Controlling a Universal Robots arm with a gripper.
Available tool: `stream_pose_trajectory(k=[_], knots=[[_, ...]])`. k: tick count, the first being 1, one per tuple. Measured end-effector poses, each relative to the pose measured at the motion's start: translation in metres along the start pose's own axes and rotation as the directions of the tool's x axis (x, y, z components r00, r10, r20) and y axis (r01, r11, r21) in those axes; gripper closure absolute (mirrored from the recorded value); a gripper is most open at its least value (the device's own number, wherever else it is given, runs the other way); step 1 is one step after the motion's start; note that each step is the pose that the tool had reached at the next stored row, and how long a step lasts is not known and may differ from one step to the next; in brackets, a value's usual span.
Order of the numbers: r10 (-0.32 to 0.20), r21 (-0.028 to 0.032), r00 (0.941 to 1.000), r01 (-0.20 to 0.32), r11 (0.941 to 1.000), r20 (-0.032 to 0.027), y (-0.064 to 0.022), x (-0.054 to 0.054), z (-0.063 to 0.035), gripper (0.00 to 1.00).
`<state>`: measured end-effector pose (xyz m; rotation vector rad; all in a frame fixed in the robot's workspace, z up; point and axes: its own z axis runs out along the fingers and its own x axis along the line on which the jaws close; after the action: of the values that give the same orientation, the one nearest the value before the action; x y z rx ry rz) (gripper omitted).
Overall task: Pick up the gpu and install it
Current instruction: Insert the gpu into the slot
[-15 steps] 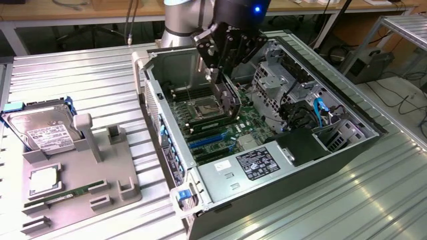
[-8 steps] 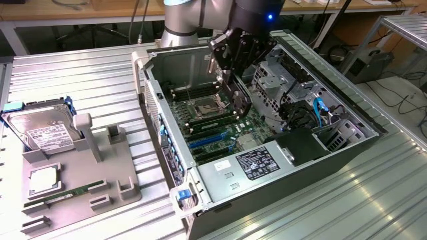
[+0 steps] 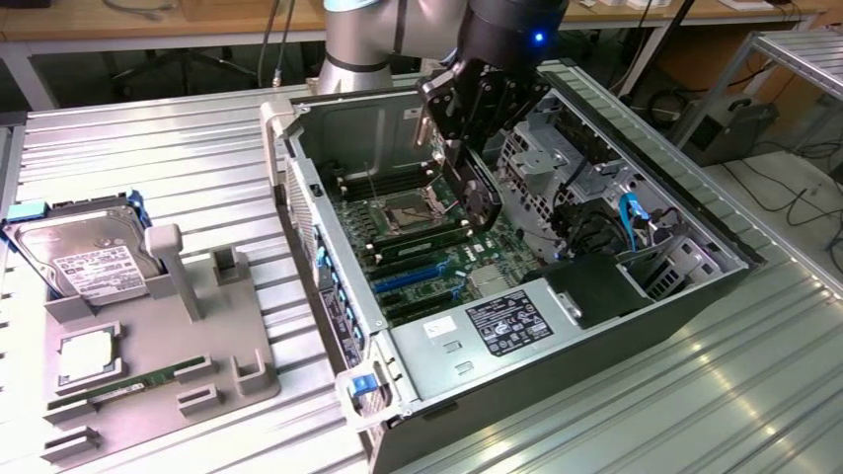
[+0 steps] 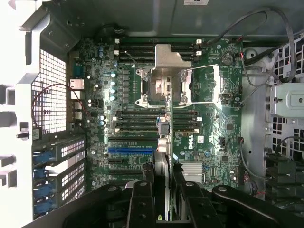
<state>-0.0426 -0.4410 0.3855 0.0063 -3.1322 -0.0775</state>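
Just above the motherboard [image 3: 421, 247] of an open computer case [image 3: 685, 227], the gripper [image 3: 461, 133] clamps the gpu [image 3: 472, 193] edge-on. The card hangs over the memory slots beside the processor socket [image 4: 164, 88], short of the blue expansion slots [image 4: 130, 149]. The likely hazard is that a card tilted or off the slot line could strike neighbouring components or jam rather than seat, and a weak grip could let it slip.
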Motion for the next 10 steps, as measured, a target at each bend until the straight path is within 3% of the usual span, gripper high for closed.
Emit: stream_pose_trajectory(k=[10], knots=[[-0.001, 0.0001, 1.0000, 0.001, 1.0000, 0.0000, 0.0000, 0.0000, 0.0001, 0.74]])
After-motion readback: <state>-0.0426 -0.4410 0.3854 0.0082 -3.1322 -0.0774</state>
